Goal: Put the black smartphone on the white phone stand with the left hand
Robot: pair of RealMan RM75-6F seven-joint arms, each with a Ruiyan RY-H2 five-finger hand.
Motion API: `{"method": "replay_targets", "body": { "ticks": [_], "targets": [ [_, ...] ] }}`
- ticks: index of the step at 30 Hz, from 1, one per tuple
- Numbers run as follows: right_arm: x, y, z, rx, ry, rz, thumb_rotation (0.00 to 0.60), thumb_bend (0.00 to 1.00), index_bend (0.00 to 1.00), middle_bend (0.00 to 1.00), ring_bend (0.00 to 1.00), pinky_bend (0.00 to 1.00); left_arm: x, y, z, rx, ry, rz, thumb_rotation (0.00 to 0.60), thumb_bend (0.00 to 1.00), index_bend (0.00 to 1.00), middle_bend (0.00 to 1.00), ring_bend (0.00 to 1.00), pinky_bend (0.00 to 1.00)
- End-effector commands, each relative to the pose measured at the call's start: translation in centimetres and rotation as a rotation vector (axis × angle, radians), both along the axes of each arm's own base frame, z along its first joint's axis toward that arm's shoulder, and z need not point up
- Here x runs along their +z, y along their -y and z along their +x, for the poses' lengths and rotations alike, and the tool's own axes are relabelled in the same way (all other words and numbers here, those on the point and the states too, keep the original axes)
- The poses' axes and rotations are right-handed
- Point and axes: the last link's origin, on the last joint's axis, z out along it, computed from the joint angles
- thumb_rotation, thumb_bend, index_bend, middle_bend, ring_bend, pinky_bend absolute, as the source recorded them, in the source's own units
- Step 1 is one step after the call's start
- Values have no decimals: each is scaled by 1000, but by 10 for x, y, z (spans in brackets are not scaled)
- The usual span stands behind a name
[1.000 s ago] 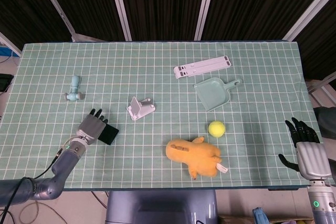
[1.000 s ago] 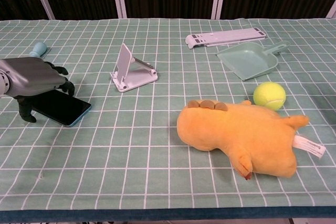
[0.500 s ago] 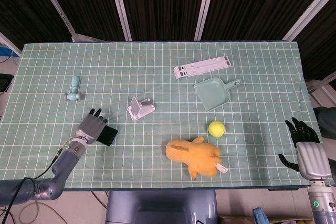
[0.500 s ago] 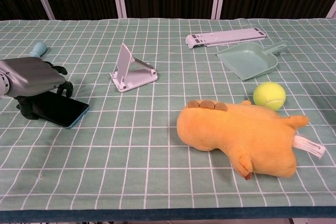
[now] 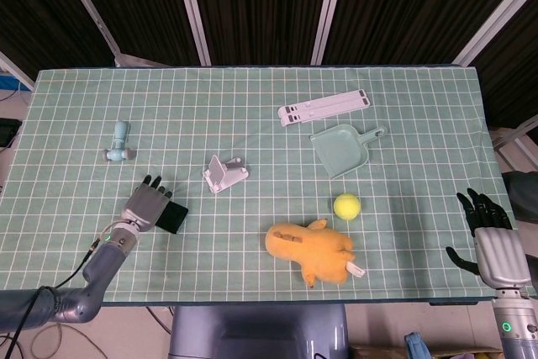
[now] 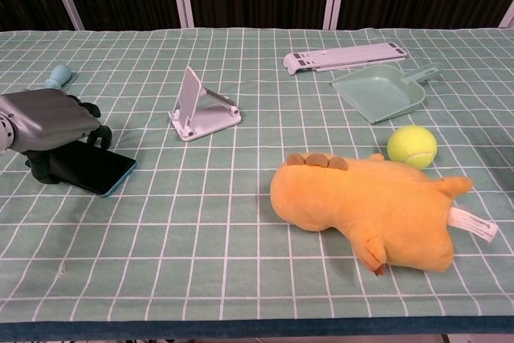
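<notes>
- left hand [image 6: 44, 118] sits over the near-left part of the table [image 5: 403, 107], palm down, fingers curled over the black smartphone [image 6: 92, 168]; thumb down at the phone's left end (a real grip or just resting on it: can't tell from either view).
- black smartphone lies flat on the green checked cloth, partly under the left hand, its blue-edged right end sticking out to the hand's right.
- white phone stand [image 6: 202, 109] is to the right of the left hand and a bit further back, well apart from it, back plate tilted up, nothing on it.
- right hand [image 5: 486, 223] is over the table's near-right corner, fingers apart, holding nothing (head view only).
- only container-like item: teal dustpan [image 6: 381, 91], far right of the left hand, toward the back; pan looks empty, handle pointing right and back.
- white folded stand [image 6: 344, 57] lies flat just behind the dustpan, close to it but apart.
- yellow tennis ball [image 6: 412, 145] sits in front of the dustpan, just beside the orange plush toy [image 6: 369, 210], which lies on its side near the front edge (white tag at its right end).
- small light-blue object [image 5: 118, 142] lies behind the left hand, apart from it; too small to say what it is.
</notes>
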Motion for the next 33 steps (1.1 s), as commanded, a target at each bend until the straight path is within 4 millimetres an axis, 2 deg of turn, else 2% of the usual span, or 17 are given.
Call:
{"method": "replay_targets", "body": {
  "ticks": [1,9,22,29,33],
  "targets": [
    [0,0,0,0,0,0,600,299,6,0,0,126,0,0,-1,-15,-1,5,600,353,459,486,115,181],
    [0,0,0,0,1,1,600,299,6,0,0,126,2,1,2,-63,45,24,600,463,513,544,159,201],
    [0,0,0,0,1,1,600,299,6,0,0,126,21,-6,19,-60,215,108,600,468,538,570,174,211],
    [0,0,0,-1,1,0,600,300,6,0,0,126,24,-6,34,1,431,229,600,480,541,577,182,217],
    [0,0,0,0,0,-1,600,299,6,0,0,126,24,-6,52,49,591,303,600,480,535,578,183,217]
  ]
}}
